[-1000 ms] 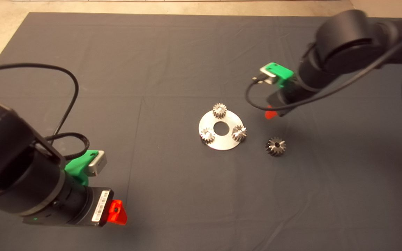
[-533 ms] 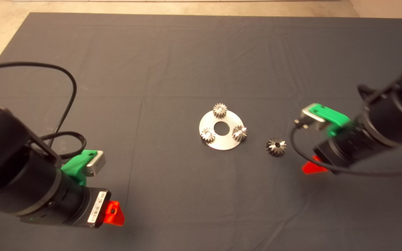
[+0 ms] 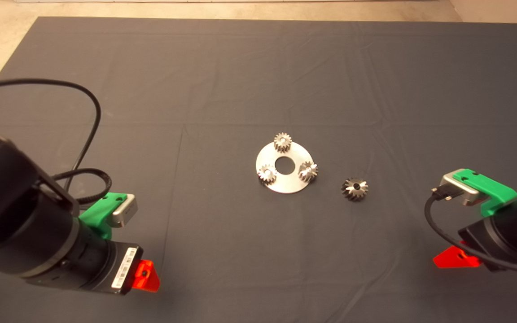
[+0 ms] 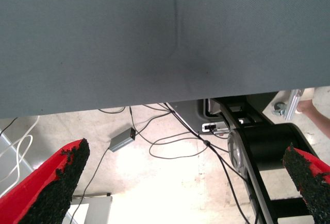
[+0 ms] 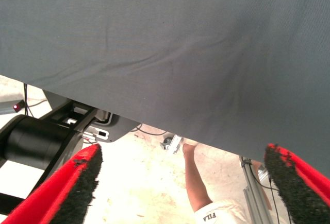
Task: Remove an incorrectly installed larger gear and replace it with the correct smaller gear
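Right gripper (image 5: 180, 183), fingers spread wide and empty, waits at the mat's (image 3: 222, 67) 4 o'clock edge; left gripper (image 4: 180, 183), likewise wide and empty, at 8 o'clock. Nothing lies between either gripper and the parts. Centre: round plate (image 3: 269, 158) carrying three small gears, the smaller gear (image 3: 308, 171) at its 4 o'clock. The larger gear (image 3: 354, 188) lies on the mat just beyond, apart from the plate.

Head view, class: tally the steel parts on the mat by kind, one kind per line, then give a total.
Small gears on the round plate: 3
Larger gear loose on the mat: 1
Round plate with centre hole: 1
Total: 5
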